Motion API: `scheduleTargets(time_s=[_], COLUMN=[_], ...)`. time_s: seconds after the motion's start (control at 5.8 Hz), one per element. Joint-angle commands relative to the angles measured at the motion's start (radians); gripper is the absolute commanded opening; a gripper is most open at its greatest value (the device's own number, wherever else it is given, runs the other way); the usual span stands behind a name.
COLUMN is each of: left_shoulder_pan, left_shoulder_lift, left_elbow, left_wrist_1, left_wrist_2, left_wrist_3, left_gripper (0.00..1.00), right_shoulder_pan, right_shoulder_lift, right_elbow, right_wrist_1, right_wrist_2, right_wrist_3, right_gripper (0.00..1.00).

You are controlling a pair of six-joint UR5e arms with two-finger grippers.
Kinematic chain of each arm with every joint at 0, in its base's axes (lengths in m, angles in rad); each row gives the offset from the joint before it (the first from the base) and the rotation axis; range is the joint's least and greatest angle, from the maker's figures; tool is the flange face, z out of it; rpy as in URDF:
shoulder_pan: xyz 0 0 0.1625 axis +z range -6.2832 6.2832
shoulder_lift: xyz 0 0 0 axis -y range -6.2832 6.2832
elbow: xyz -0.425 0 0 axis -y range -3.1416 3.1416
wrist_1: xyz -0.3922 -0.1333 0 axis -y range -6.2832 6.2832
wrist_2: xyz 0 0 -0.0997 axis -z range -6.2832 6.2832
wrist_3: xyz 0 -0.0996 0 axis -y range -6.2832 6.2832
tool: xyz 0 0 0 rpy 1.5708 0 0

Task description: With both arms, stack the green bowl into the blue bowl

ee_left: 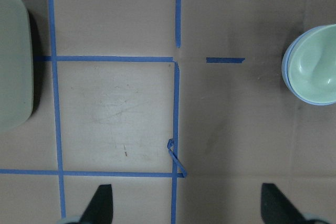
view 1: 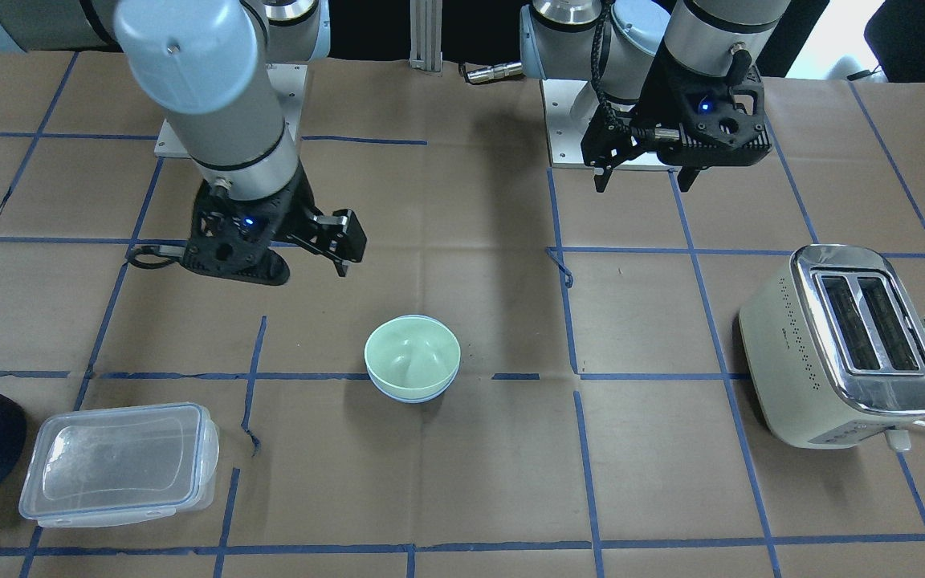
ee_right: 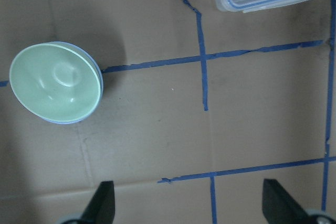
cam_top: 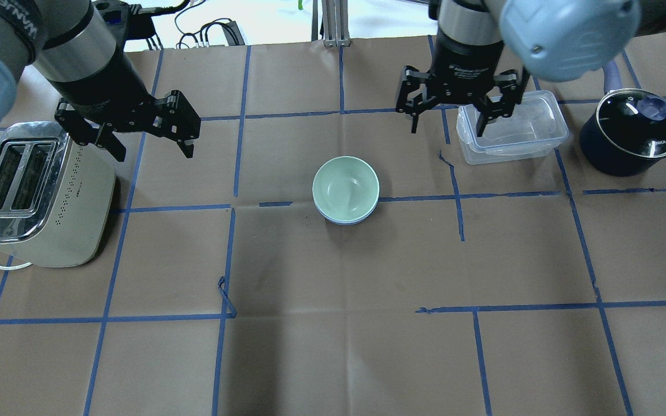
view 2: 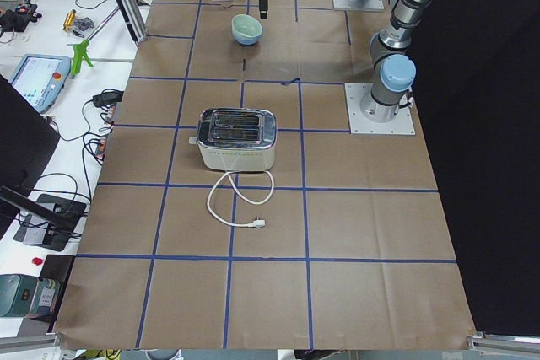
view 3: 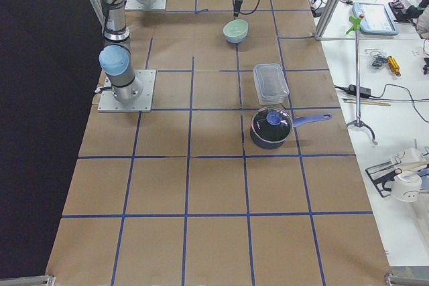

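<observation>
"Claws first: how wide?"
"Left claw (cam_top: 154, 155) and right claw (cam_top: 447, 130) both hang spread wide above the tabletop (cam_top: 333, 335), gripping nothing and touching nothing. The left is on the toaster's (cam_top: 73, 219) side. In the overhead view one finger of the right crosses in front of the clear lidded box (cam_top: 535, 130)."
"Anything hard to see?"
"The blue bowl (view 1: 412, 396) — only a thin rim peeks out from under the green bowl (cam_top: 344, 185). The wrist cameras catch just fingertips at their bottom edges, and the front view cuts off the dark pot (cam_top: 628, 159)."
"What sits in what?"
"Green bowl nested upright in the blue one, mid-tabletop, well apart from both claws. The pot's lid is on — I can't make out its contents."
</observation>
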Motion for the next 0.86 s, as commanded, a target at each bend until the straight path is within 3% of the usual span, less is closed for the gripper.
scheduleTargets(time_s=[0.0, 0.69], left_shoulder_pan=[0.000, 0.000], left_shoulder_lift=[0.000, 0.000], left_elbow=[-0.001, 0.000], left_wrist_1=[0.002, 0.002], left_wrist_2=[0.000, -0.001], left_wrist_3=[0.000, 0.000], left_gripper=[0.98, 0.98], right_shoulder_pan=[-0.058, -0.077], right_shoulder_lift=[-0.039, -0.079], right_elbow=[0.002, 0.054], right_wrist_1=[0.035, 0.017], right_wrist_2=[0.001, -0.004], right_wrist_3=[-0.071, -0.083], right_gripper=[1.00, 1.00])
